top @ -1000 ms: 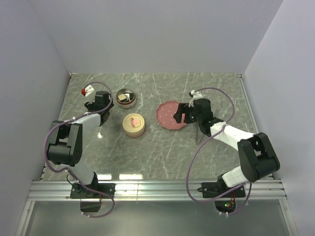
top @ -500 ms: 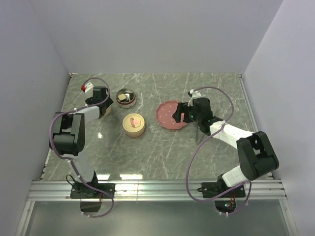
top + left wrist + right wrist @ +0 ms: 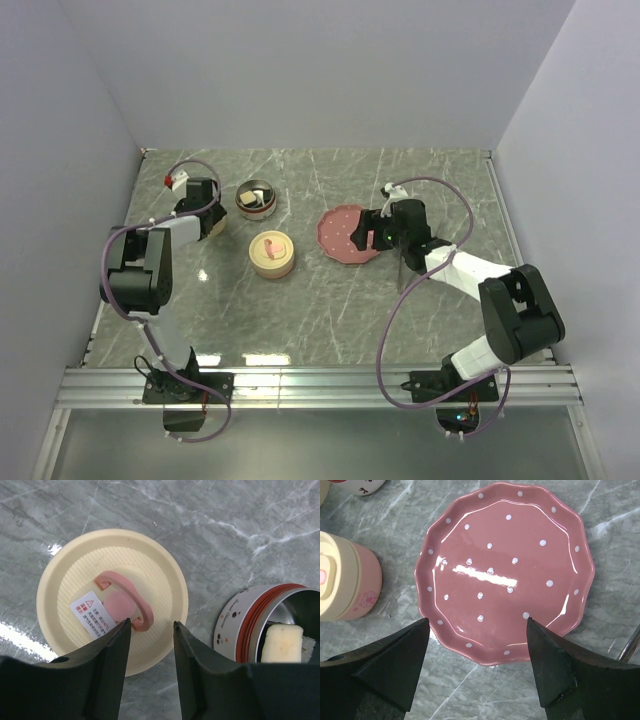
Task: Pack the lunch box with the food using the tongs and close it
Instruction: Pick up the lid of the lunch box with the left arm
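Grey marble table [image 3: 330,310], bare across lower frame. Pink plate [image 3: 505,575] right of centre; right claw [image 3: 478,622] spread wide over its lower rim, touching nothing. Cream lid [image 3: 65,580] centre-left; left claw [image 3: 151,625] part-spread, pinching nothing. Lunch box [image 3: 232,625] upper left, food [image 3: 282,642] inside. Tongs [image 3: 629,644] just beside the plate's right edge.

You've a grey marble table [image 3: 330,310]: a tin [image 3: 256,197] sits upper left of centre, a cream-lidded pot [image 3: 271,254] just below it, a pink plate [image 3: 348,234] (white-dotted) mid-frame, and tongs [image 3: 399,272] to its right.
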`<state>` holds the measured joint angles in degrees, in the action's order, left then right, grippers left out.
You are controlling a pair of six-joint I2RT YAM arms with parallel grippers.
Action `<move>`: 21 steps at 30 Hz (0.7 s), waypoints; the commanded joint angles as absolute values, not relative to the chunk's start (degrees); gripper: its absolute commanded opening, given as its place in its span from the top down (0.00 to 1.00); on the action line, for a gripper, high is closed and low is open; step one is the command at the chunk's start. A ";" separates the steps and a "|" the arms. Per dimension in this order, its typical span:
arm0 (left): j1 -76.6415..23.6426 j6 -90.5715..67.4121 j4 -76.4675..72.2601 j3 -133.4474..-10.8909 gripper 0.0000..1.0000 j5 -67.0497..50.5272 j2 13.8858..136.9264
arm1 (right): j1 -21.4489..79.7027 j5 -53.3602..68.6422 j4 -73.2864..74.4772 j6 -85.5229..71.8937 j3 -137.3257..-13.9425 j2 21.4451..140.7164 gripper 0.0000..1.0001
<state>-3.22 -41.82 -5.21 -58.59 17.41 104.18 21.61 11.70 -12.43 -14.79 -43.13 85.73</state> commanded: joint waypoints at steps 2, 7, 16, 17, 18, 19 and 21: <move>-1.94 -43.07 -5.54 -59.59 0.54 14.68 105.12 | 21.88 12.04 -13.97 -13.71 -45.09 85.26 0.15; -1.58 -43.33 -6.24 -58.80 0.61 13.80 104.76 | 21.88 12.22 -13.97 -13.71 -45.26 85.61 0.15; -0.79 -42.36 -6.15 -59.59 1.00 10.90 105.65 | 21.89 12.30 -13.80 -13.45 -45.79 86.66 0.15; -0.88 -42.28 -6.15 -59.50 1.00 10.72 105.47 | 21.88 12.30 -13.80 -13.45 -45.97 86.92 0.15; -0.79 -41.93 -6.07 -59.33 1.00 10.46 105.03 | 21.88 12.39 -13.71 -13.45 -46.05 87.10 0.15; -0.79 -41.66 -5.98 -59.33 1.00 10.28 104.68 | 21.97 12.48 -13.80 -13.53 -46.14 87.19 0.15; -0.79 -40.96 -5.54 -58.80 1.00 10.28 103.28 | 21.88 12.48 -13.80 -13.54 -46.32 87.54 0.15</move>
